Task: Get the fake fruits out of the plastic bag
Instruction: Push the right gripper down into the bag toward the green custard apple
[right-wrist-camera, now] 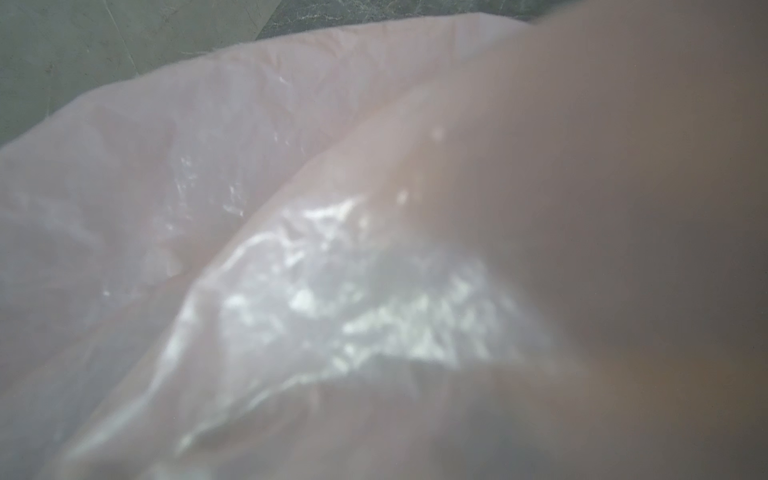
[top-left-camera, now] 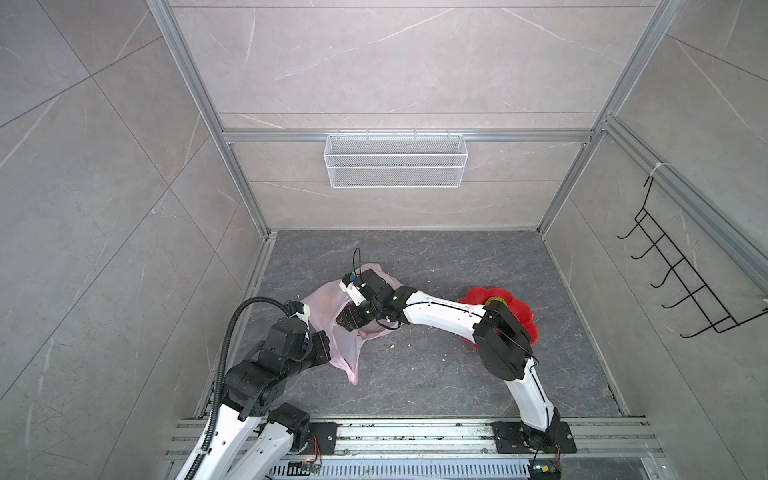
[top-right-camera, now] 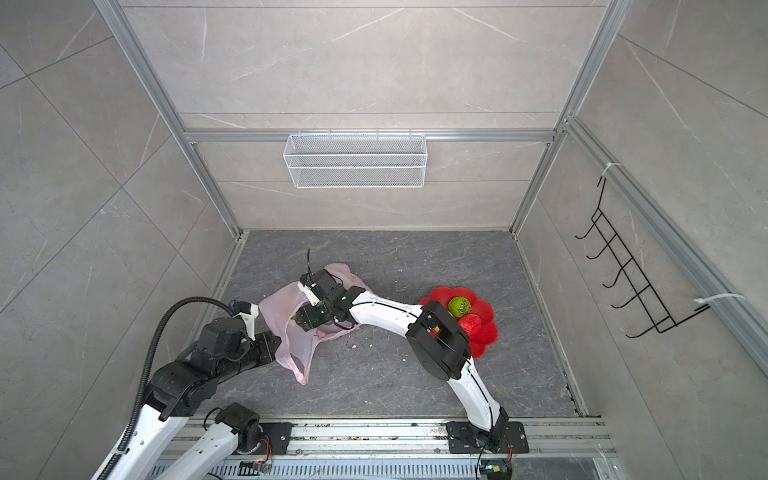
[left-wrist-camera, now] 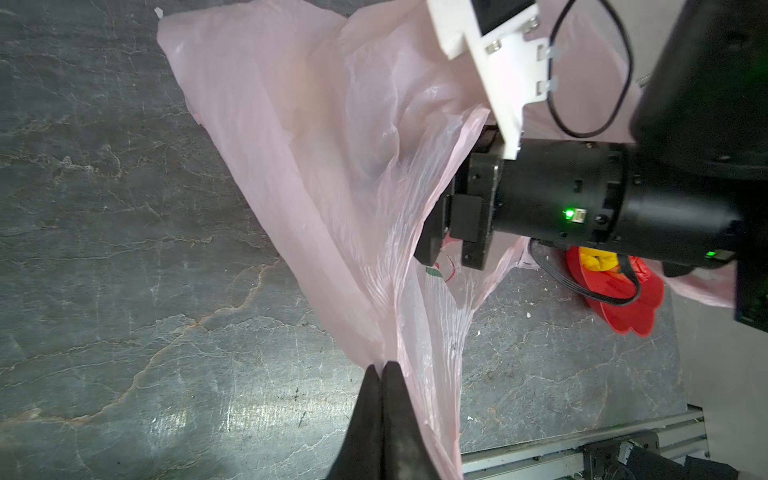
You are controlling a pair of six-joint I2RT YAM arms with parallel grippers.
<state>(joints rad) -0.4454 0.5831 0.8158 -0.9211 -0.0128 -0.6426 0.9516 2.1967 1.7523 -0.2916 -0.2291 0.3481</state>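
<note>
The plastic bag lies crumpled on the dark floor at centre left, thin and pale pink. My left gripper is shut on a fold of its near edge, and the film stretches taut away from the closed tips. My right gripper reaches across into the bag's mouth. In the left wrist view its black fingers stand apart inside the film. The right wrist view shows mostly blurred pink film. At least three fake fruits lie outside the bag: a bumpy green ball, a small red one and a yellow one.
The fruits rest on a red flower-shaped plate at the right, partly under my right arm's elbow. A white wire basket hangs on the back wall. A black hook rack hangs on the right wall. White crumbs dot the floor.
</note>
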